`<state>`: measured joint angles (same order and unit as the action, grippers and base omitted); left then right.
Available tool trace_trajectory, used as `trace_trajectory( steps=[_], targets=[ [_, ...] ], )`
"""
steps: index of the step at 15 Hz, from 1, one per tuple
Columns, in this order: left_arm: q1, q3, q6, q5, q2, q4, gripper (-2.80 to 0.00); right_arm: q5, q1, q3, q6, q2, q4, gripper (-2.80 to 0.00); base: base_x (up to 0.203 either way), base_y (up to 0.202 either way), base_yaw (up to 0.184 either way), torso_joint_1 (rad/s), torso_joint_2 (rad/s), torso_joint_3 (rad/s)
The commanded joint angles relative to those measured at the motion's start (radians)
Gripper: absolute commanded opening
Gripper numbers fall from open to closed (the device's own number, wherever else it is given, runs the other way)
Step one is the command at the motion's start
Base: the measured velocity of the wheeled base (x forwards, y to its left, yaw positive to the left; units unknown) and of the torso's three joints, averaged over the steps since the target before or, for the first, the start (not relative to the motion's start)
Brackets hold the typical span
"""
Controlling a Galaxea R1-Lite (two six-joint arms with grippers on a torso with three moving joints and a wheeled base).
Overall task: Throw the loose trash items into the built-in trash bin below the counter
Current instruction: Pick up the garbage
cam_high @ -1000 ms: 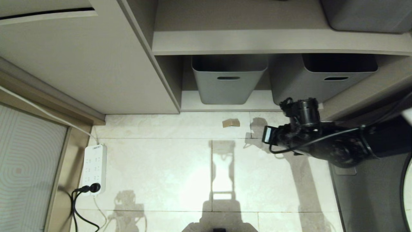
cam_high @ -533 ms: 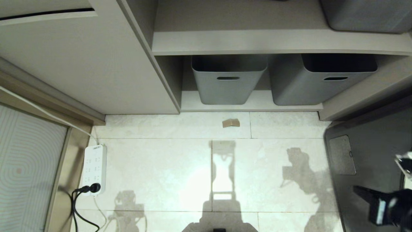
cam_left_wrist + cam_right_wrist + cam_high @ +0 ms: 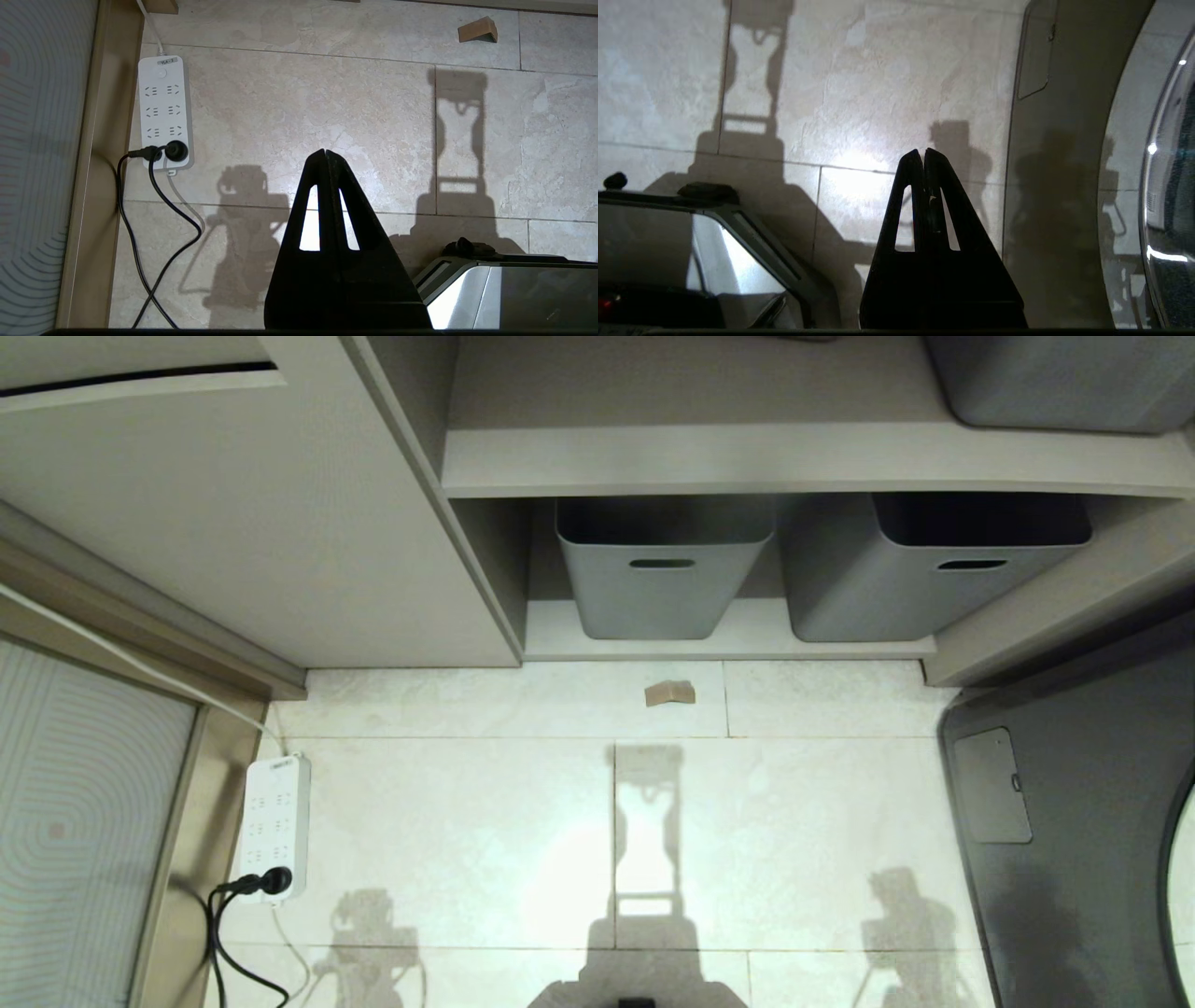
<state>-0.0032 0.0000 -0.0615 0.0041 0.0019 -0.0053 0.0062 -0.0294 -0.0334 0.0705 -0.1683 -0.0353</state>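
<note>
One tan cardboard piece (image 3: 670,693) lies on the floor (image 3: 485,821) tiles, just in front of the shelf's front edge below the left tub (image 3: 663,569). A second ago the right arm reached out near it; now it has pulled back out of the head view, the right gripper (image 3: 924,151) pinched together and empty over bare floor. Left gripper (image 3: 325,151) hangs likewise closed and empty. Judging by this, the scrap remains unpicked, the bin unseen
</note>
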Motion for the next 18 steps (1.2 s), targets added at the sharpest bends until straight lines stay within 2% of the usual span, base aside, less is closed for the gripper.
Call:
trace_trajectory(
  steps=[1,3,12,18],
  targets=[
    [0.000,0.003,-0.001,0.000,0.001,-0.001,-2.80,-0.001,0.015,0.011,0.002,0.167,-0.005,-2.80,0.000,0.000,0.000,0.000,0.00,0.000],
    [0.000,0.003,-0.001,0.000,0.001,-0.001,-2.80,-0.022,0.022,0.016,-0.043,0.167,-0.005,-2.80,0.000,0.000,0.000,0.000,0.00,0.000],
    [0.000,0.003,0.000,0.000,0.001,0.001,-2.80,-0.035,0.022,0.016,-0.052,0.167,-0.006,-2.80,0.000,0.000,0.000,0.000,0.00,0.000],
    [0.000,0.003,0.000,0.000,0.001,0.001,-2.80,-0.035,0.022,0.016,-0.055,0.167,-0.006,-2.80,0.166,0.000,0.002,0.004,0.00,0.004]
  ],
)
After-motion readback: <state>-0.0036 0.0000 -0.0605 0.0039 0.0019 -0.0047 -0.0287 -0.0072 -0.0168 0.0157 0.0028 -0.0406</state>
